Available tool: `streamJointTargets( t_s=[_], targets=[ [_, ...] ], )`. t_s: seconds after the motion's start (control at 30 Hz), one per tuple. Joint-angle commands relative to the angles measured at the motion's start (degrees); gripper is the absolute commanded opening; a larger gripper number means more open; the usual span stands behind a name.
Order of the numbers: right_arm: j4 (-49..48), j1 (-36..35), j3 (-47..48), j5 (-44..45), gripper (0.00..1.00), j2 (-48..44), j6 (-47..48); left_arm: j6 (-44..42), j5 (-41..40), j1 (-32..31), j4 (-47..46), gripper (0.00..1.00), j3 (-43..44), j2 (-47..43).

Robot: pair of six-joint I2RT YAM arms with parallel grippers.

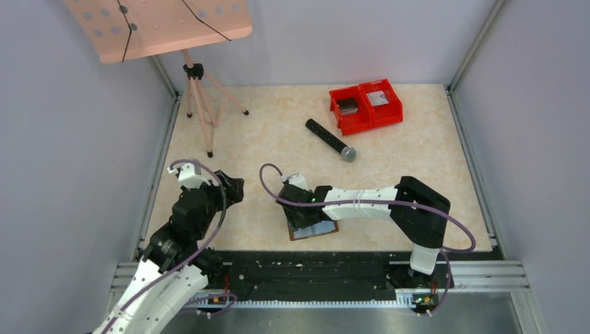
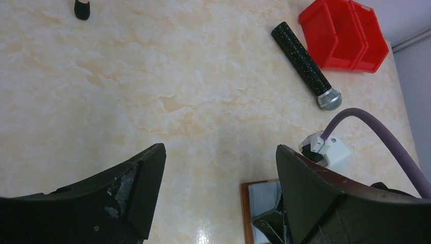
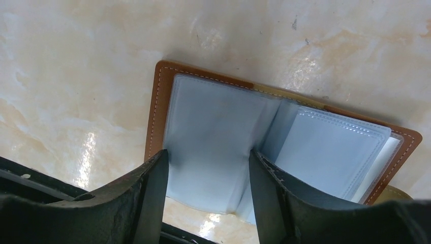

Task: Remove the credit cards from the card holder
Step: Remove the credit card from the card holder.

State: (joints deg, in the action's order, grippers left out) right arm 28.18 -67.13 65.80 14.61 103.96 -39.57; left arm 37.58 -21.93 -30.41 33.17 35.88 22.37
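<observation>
Left claw [image 2: 219, 152] wide open and aloft; right claw [image 3: 207, 157] low, pointing down, fingers apart.

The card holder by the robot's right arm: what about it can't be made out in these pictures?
- Top view: the right gripper covers most of the card holder; only its near edge shows.
- Right wrist view: the cloudy pockets do not show whether anything is inside; the fingers and the picture's edge cut off one side.
- Left wrist view: only a corner shows; the left gripper hides the rest.

right gripper [image 1: 306, 216] over card holder [image 1: 320, 230] | left gripper [image 1: 235, 188] well apart from it | microphone [image 1: 330, 139] near red bins [image 1: 365, 104]
</observation>
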Motion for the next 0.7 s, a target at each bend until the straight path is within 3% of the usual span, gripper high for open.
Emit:
streamJointTargets(
  t_s=[0.0,0.23,0.47,0.67],
  targets=[
    [-1.71,-0.75,0.4,0.53,0.46,-1.78,-1.39,2.51,1.02,0.28,-1.45,0.84,-1.28,0.7],
    [-6.11,0.05,-2.54,-0.91,0.41,-4.74,-2.56,9.53,6.85,0.3,-1.33,0.79,-4.12,5.2],
    [-12.5,1.99,-8.46,-4.76,0.42,-8.9,-3.98,13.28,13.46,0.27,-6.4,0.76,-9.07,6.85],
    [-14.7,3.57,-11.46,-5.63,0.32,-11.09,-4.33,16.65,18.84,0.29,-11.02,0.73,-12.99,9.63]
  ],
)
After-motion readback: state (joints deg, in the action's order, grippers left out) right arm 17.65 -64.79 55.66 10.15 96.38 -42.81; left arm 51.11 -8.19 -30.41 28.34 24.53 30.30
